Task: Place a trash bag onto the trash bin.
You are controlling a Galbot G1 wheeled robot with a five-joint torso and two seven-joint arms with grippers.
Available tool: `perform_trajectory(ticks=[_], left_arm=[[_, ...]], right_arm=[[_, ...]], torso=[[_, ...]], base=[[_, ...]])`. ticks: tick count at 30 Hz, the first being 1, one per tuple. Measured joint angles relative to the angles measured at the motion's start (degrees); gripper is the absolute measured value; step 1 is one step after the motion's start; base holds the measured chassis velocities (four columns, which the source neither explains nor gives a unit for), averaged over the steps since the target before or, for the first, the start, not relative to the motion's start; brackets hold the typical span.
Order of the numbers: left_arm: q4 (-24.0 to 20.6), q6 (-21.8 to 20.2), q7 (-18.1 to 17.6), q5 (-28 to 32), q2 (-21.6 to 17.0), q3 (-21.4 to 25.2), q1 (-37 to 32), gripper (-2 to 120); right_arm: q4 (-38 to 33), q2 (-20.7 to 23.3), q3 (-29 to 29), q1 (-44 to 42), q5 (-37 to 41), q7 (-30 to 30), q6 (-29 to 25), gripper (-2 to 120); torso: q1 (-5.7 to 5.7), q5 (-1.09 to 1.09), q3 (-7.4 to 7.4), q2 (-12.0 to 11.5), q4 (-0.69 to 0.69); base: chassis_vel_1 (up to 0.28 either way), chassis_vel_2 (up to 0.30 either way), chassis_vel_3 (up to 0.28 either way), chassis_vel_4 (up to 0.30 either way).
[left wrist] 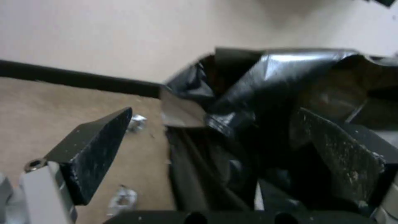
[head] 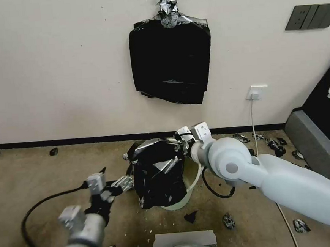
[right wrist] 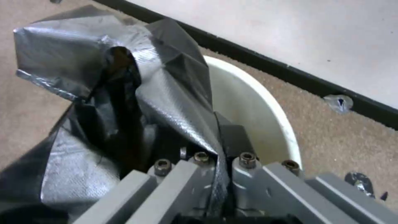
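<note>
Trash bag: glossy black film with silvery highlights. Trash bin: white, cream-toned inside. Bundle of bags on the wall: flat black, silvery at the bunched top. Wall: off-white, edged by a black baseboard. Carpet: tan, flecked with black and silver plastic scraps. Switch plates: dark grey. Right arm: white. Left gripper finger pads: black, speckled white; right gripper links: grey.
</note>
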State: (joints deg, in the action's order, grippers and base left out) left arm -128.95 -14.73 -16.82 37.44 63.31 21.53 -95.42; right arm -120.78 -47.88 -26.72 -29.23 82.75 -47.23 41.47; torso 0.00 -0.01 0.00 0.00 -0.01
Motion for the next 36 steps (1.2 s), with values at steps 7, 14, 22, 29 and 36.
perform_trajectory(ticks=[7, 14, 22, 29, 36], left_arm=[[2.8, -4.9, -6.0, 3.6, -0.7, -2.5, 5.4, 100], [6.5, -7.8, -9.7, 9.2, -0.1, -5.0, 10.4, 100], [9.4, -9.7, -13.1, 12.8, 1.3, -7.6, 14.5, 100], [12.2, -14.4, -19.5, 17.4, 1.7, -11.3, 20.3, 100], [14.6, -20.4, -25.5, 19.9, 1.3, -14.7, 25.9, 100]], right_arm=[[1.0, -0.4, -1.1, 0.2, -0.7, 1.3, 0.0, 0], [2.3, -0.9, -1.9, 0.9, -1.9, 2.5, -0.1, 0], [3.7, -0.6, -2.7, 1.6, -2.7, 3.4, -0.1, 0], [3.9, -0.3, -2.7, 1.2, -3.1, 3.7, -0.1, 0], [3.9, -0.4, -2.5, 0.1, -4.3, 4.1, -0.1, 0]], torso=[[0.00, 0.02, 0.00, 0.0, 0.02], [0.00, 0.01, 0.00, 0.0, 0.01], [0.00, 0.01, 0.00, 0.0, 0.01], [0.00, 0.01, 0.00, 0.0, 0.01], [0.00, 0.02, 0.00, 0.0, 0.01]], base=[[0.000, 0.000, 0.000, 0.000], [0.000, 0.000, 0.000, 0.000], [0.000, 0.000, 0.000, 0.000], [0.000, 0.000, 0.000, 0.000], [0.000, 0.000, 0.000, 0.000]])
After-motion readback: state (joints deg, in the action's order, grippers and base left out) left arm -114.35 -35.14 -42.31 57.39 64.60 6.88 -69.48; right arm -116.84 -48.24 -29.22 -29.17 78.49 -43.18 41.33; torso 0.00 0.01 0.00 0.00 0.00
